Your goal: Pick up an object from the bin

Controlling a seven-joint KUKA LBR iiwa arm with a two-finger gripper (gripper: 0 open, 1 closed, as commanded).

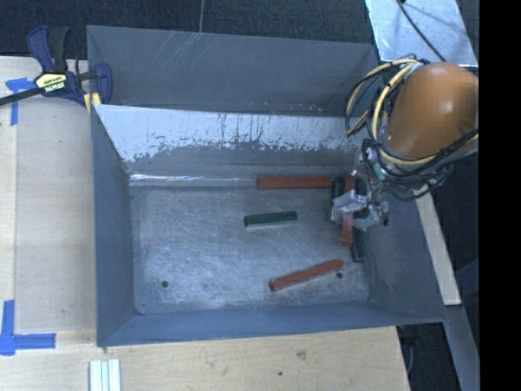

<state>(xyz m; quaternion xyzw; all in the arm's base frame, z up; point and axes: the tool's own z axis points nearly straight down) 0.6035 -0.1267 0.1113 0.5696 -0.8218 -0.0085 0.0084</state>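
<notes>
Starting nearest you, a long red-brown stick (306, 274) lies slanted on the bin (114, 243) floor by the front wall. Farther in, a dark green stick (271, 218) lies flat mid-floor. To its right the tool (355, 217) sits low by the right wall, over a long reddish stick (347, 235) whose middle it hides. You cannot tell whether the tool is wide or narrow. Farthest, another red stick (295, 183) lies along the back wall.
</notes>
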